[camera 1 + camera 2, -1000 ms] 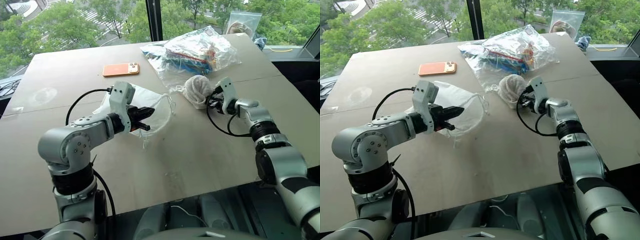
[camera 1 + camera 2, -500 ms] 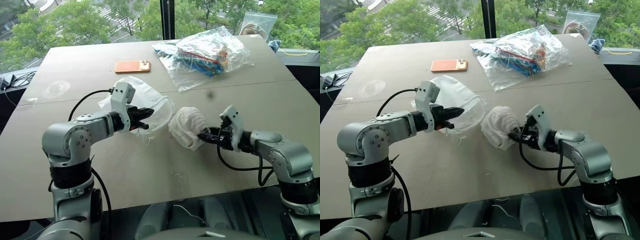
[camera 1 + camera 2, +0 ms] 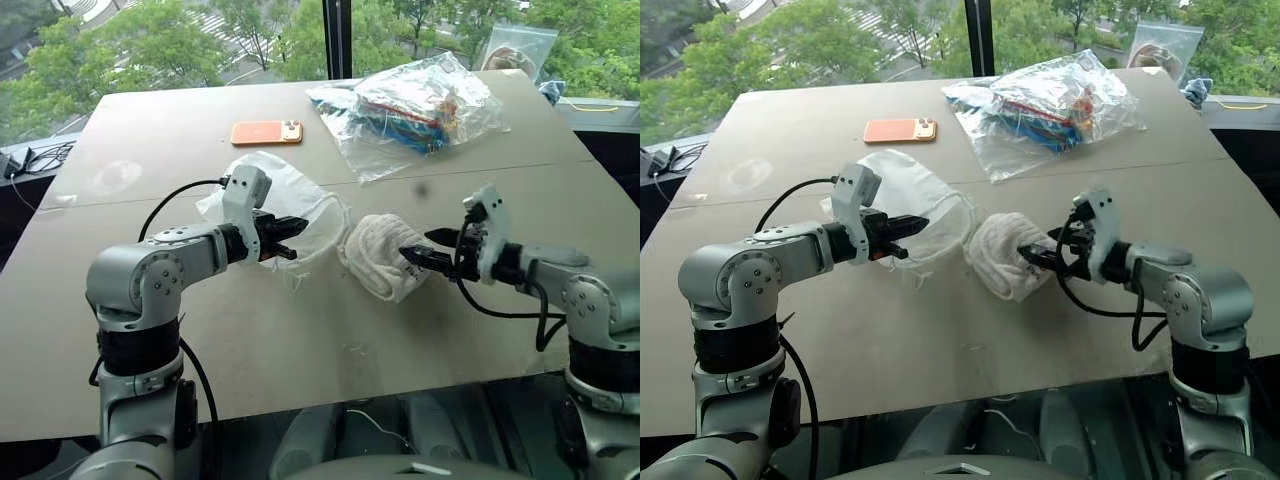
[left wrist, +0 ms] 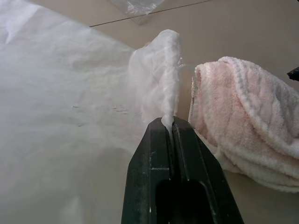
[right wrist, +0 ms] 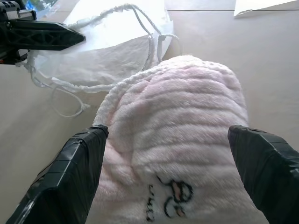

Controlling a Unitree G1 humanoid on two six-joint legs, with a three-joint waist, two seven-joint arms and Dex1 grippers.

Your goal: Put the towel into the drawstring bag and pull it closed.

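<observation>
Left pincer [image 3: 292, 224] pinches drawstring bag [image 3: 290, 192]; towel [image 3: 380, 255] beside it.

1. A test or demonstration room in an upper-floor office-type building is suggested.
2. A large plain bench [image 3: 150, 140] of bare board panels, with a seam across it, is set against tall windows [image 3: 180, 40] at 12 o'clock.
3. Treetops [image 3: 140, 45] and paved paths are seen from above through the glass.
4. An orange phone [image 3: 266, 132] and a clear plastic bag [image 3: 415, 105] of colourful items are laid out at 12 o'clock.
</observation>
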